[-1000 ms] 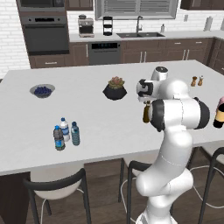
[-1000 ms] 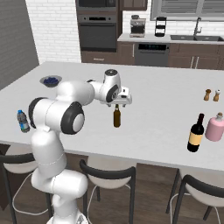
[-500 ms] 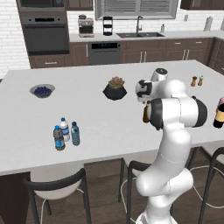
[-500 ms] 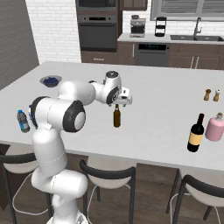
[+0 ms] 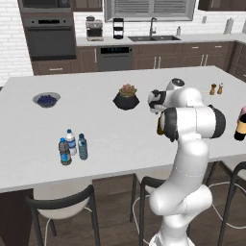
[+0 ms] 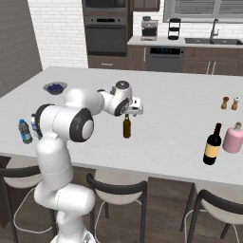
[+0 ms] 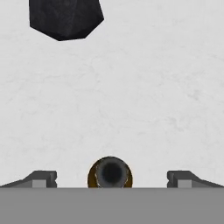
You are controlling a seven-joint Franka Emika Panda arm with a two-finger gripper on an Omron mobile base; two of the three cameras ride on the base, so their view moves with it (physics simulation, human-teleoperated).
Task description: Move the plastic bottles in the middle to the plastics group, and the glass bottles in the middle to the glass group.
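Overhead, white counter (image 6: pixel 180 118) (brick wall (image 6: pixel 61 28) behind).

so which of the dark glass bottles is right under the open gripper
The plain amber-brown bottle mid-counter, directly beneath the gripper; the yellow-labelled dark bottle stands far off beside the pink vessel.

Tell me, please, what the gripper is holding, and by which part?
Nothing: the gripper is open, fingers either side of the brown bottle neck without touching.
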